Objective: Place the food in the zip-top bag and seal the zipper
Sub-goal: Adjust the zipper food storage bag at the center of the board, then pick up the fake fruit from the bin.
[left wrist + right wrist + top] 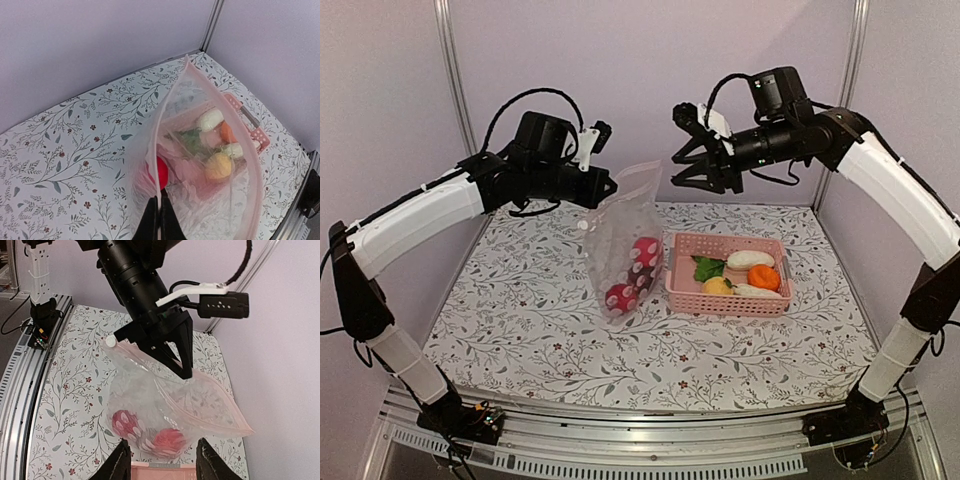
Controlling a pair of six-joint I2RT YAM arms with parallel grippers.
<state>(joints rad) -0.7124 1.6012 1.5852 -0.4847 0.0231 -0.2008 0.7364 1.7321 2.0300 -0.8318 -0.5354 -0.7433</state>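
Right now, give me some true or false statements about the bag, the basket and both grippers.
1. The left gripper is shut on the zip-top bag. True.
2. The right gripper is shut on the bag too. False: it is open, holding nothing.
3. Red food sits inside the bag. True.
4. The pink basket is empty. False: an orange piece and others lie in it.

L gripper point(159, 222) raised mid-air, jaws pinched shut — R gripper point(162, 460) facing it, jaws apart.
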